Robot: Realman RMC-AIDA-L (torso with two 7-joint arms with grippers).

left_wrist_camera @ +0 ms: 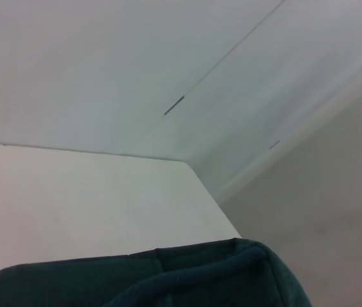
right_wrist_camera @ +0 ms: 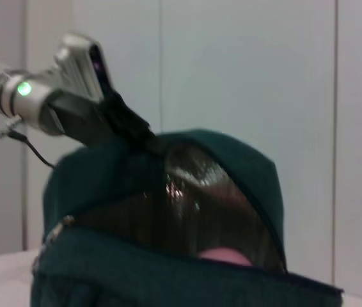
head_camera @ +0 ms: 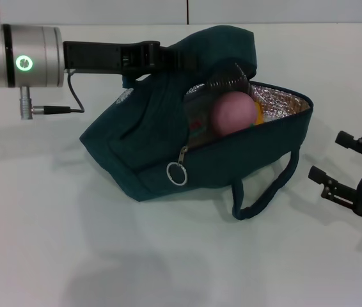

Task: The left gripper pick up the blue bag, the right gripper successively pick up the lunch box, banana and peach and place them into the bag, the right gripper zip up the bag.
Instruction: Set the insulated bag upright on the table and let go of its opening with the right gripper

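I see the blue bag (head_camera: 162, 153) lying on the white table (head_camera: 53, 243) near frame centre in the head view, mouth open toward 3 o'clock, silver lining (head_camera: 283, 102) showing. Inside: the peach (head_camera: 233, 113) sits at the opening, pink and round, with the lunch box (head_camera: 200, 118) just at its 9 o'clock, clear lid (head_camera: 229, 80) above it. A sliver of yellow at the peach's 4 o'clock, can't tell if it's the banana. Zipper pull ring (head_camera: 176, 173) hangs at the bag's front edge, about 6 o'clock; zip not closed. Carry strap (head_camera: 264, 192) loops out onto the table at 5 o'clock.

My left gripper (head_camera: 168, 54) comes in from 9 o'clock and is clamped on the bag's upper flap at 12 o'clock, holding it up. My right gripper (head_camera: 334, 157) sits off at 3 o'clock, apart from the bag, fingers spread wide, holding nothing. Right wrist view looks into the bag mouth, peach just visible low down.
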